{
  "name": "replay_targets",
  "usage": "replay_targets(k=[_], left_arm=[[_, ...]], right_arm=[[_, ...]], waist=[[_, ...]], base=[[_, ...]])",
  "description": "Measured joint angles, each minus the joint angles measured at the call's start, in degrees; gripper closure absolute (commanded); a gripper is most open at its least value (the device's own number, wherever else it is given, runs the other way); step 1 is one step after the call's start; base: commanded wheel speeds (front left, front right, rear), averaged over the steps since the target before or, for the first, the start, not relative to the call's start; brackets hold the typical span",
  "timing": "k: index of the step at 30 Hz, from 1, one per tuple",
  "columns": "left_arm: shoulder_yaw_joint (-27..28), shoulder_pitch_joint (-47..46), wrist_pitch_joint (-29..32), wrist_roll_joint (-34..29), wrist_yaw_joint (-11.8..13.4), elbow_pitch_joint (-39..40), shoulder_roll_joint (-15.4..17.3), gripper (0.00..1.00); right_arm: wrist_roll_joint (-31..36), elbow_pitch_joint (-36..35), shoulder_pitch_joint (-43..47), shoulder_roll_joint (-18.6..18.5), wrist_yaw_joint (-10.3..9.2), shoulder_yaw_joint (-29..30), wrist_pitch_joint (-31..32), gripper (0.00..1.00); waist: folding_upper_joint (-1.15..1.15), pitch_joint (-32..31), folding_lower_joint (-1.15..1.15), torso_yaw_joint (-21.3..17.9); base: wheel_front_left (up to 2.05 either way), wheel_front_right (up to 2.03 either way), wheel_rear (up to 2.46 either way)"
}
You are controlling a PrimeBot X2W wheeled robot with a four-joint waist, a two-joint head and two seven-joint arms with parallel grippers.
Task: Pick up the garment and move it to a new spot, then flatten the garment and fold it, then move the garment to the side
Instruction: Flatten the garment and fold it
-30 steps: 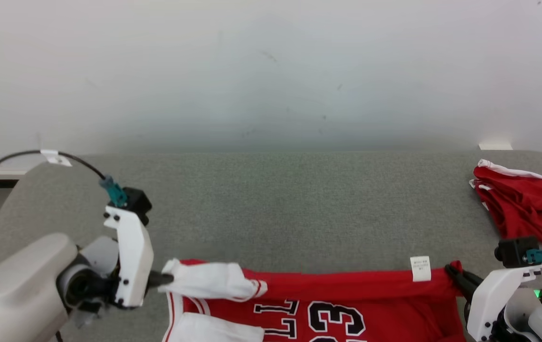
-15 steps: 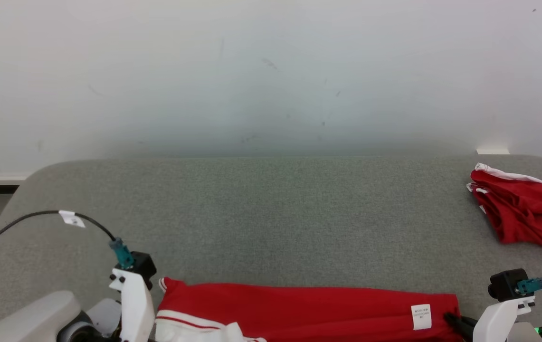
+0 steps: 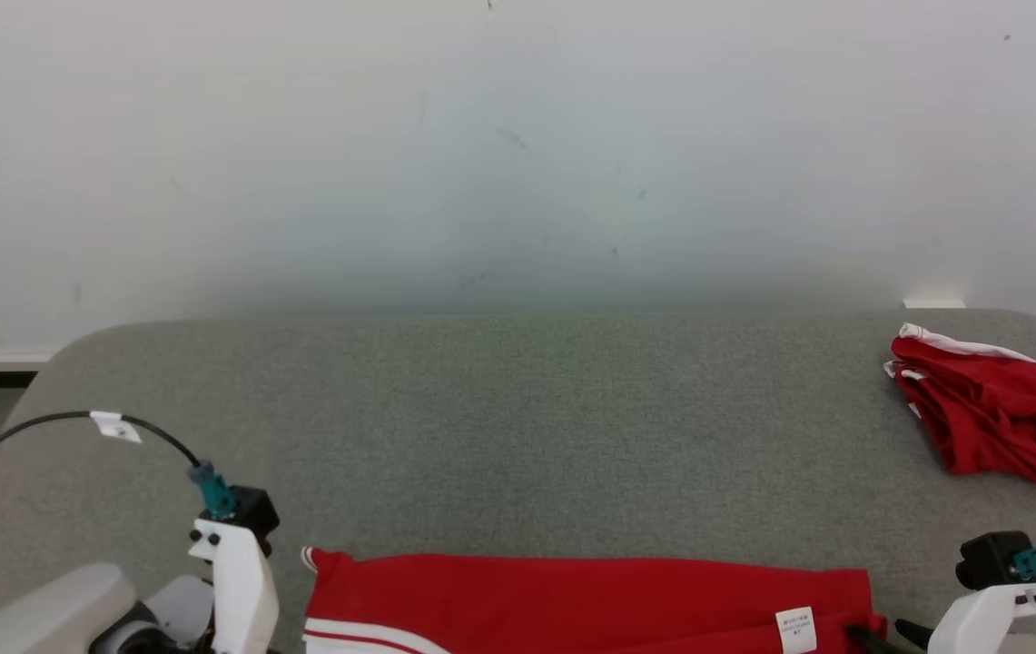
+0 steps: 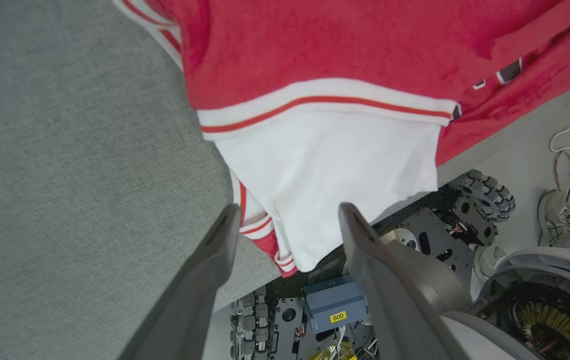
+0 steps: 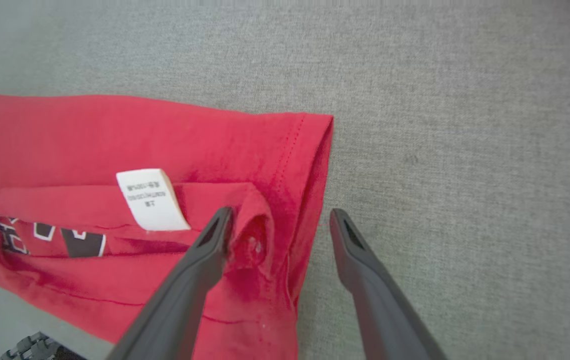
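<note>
While the red garment point(image 3: 572, 599) lies stretched along the near edge of the grey table point(image 3: 518, 409), we see both end effectors released. The left end effector point(image 4: 289, 220) stands spread beside the white sleeve point(image 4: 334, 170), and the right end effector point(image 5: 280, 217) is spread over the hem corner by the label point(image 5: 151, 199), neither pinching cloth. We judge the main risk to be slippage: the sleeve overhangs the table's edge, and its weight could drag the garment off. A hasty regrasp might also bunch the fold or catch only one layer
</note>
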State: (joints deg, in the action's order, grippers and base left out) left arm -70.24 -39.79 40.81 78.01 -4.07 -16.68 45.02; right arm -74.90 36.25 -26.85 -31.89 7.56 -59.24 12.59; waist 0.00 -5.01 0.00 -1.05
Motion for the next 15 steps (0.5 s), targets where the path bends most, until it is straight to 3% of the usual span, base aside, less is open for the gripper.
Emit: replay_targets(k=[5, 9, 12, 15], left_arm=[[2.6, -1.6, -4.6, -1.9, 0.4, 2.4, 2.0, 0.0], [6.0, -2.1, -14.7, -5.0, 1.7, 4.0, 2.5, 0.0], [7.5, -1.6, -23.0, -9.0, 4.3, 4.4, 2.8, 0.0], [9.2, 0.9, -32.4, -12.6, 8.5, 4.9, 3.1, 0.0]], right_arm=[[-1.8, -5.0, 0.1, -2.8, 0.0, 2.9, -2.9, 0.0], [-0.8, -7.9, 0.0, -4.9, -0.01, 6.6, -10.6, 0.0], [0.7, -8.8, 0.0, -4.8, -0.01, 9.8, -18.0, 0.0], [3.4, -8.8, 0.6, -4.4, -0.01, 12.7, -24.2, 0.0]], waist=[[0.0, -0.7, 0.0, 0.2], [0.0, -0.9, 0.0, 0.2], [0.0, -0.9, 0.0, 0.1], [0.0, -0.9, 0.0, -0.2]], base=[[0.0, 0.0, 0.0], [0.0, 0.0, 0.0], [0.0, 0.0, 0.0], [0.0, 0.0, 0.0]])
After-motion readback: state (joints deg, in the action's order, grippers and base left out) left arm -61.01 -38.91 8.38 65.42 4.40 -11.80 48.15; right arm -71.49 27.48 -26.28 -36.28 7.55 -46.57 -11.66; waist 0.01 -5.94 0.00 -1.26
